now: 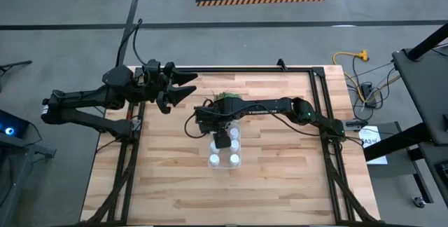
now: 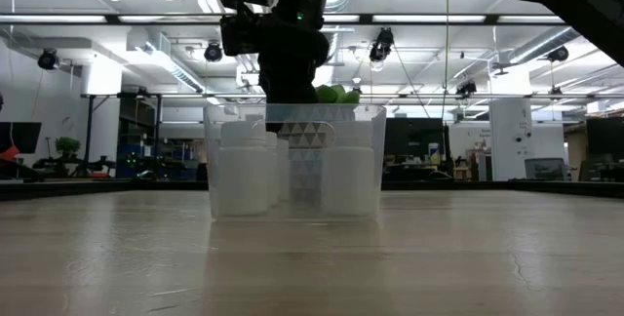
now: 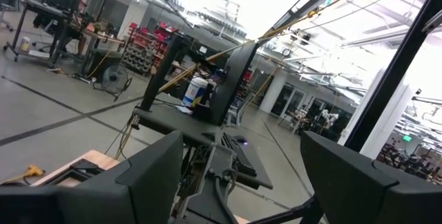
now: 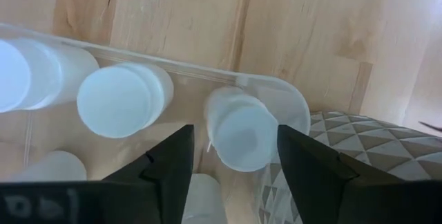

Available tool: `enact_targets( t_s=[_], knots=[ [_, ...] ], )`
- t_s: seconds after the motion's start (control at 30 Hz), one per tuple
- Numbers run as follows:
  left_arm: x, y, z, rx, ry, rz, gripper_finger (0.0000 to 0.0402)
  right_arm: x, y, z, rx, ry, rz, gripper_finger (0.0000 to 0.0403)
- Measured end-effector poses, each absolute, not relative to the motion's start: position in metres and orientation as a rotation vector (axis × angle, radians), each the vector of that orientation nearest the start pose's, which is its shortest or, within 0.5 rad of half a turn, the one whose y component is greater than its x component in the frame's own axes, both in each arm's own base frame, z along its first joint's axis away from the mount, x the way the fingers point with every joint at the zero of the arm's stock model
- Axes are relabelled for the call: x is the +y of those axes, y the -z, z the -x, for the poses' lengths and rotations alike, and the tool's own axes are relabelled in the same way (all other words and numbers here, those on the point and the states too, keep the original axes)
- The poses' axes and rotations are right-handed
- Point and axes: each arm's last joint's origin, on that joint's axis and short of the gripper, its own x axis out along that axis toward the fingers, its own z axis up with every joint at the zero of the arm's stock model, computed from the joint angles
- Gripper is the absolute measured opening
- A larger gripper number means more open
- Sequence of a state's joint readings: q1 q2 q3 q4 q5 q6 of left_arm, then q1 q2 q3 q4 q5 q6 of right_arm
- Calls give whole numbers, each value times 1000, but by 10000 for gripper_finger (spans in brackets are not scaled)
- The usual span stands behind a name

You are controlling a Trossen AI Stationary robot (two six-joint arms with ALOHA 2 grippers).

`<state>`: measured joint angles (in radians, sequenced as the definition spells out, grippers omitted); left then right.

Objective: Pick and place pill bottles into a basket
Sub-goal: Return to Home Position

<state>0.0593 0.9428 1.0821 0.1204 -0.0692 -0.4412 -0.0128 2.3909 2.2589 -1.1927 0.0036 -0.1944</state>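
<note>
We find the right gripper [image 1: 222, 141] open and empty just above the basket [image 2: 366, 111] on the desk [image 1: 280, 185], the pill bottles [image 1: 234, 160] standing inside; the left gripper [image 1: 183, 87], open and empty too, waits aside, out of the way.

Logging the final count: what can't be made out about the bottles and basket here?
High view: the right gripper covers part of the basket; pill bottles beneath it uncountable.
Low view: bottles overlap behind the basket's front wall.
Right wrist view: edges cut off several bottles.
Left wrist view: the left gripper faces away from the basket.
High view: plant mostly under the right arm.
</note>
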Motion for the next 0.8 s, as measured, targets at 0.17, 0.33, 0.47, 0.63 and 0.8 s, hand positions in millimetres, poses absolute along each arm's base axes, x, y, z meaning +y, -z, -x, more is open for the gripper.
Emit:
enact_targets(
  t_s=[0.17, 0.33, 0.47, 0.63, 0.8],
  knots=[
    [13, -435, -192, -284, -68, 439, 274, -6, -220, -487, 1319, -114, 154, 199],
    [13, -436, -191, -288, -68, 437, 274, -7, -229, -487, 1300, -111, 145, 200],
    [13, -437, -189, -291, -70, 416, 274, -6, -253, -483, 1239, -126, 132, 201],
    [13, -438, -187, -297, -69, 406, 274, -6, -275, -479, 1179, -123, 123, 201],
    [13, -434, -192, -276, -71, 408, 274, -6, -291, -473, 1150, -89, 82, 201]
  ],
)
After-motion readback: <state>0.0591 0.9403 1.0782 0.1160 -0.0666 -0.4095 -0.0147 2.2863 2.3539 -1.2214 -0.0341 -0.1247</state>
